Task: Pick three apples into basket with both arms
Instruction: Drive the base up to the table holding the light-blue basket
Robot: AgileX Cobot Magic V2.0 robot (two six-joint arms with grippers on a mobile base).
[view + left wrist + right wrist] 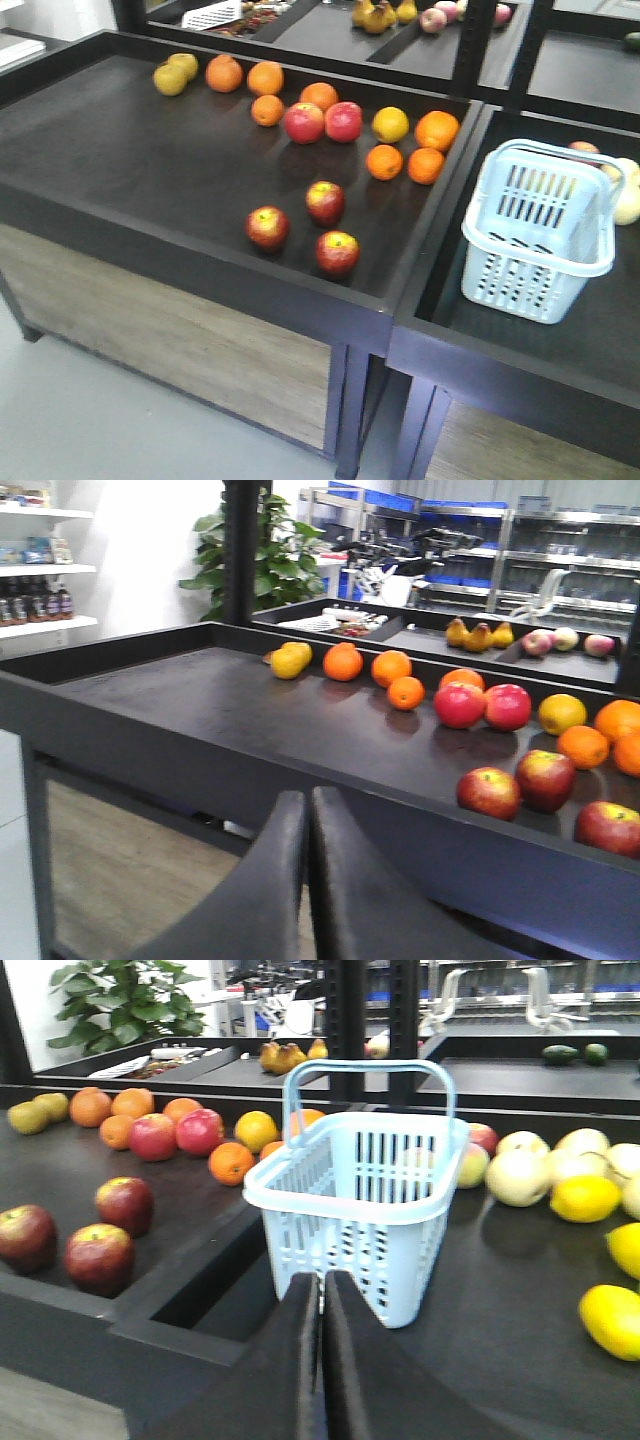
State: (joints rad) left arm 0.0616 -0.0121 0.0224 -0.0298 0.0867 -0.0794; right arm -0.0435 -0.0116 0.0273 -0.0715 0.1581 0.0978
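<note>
— What do your apples look like?
— You have three apples (pixel 325 202), dark maroon-red with yellow-green by the stems. They sit close together near the front edge of the dark surface (pixel 130 150), none touching. Your pale blue slotted basket (pixel 540 235) stands upright in the next bay to the right.
— And your tools?
— Your left tool (pixel 308 810) and right tool (pixel 322 1285) both have their fingers pressed together, gripping nothing.

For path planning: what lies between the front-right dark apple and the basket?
Between apple and basket: bare dark surface and the black divider wall, in the front view.
</note>
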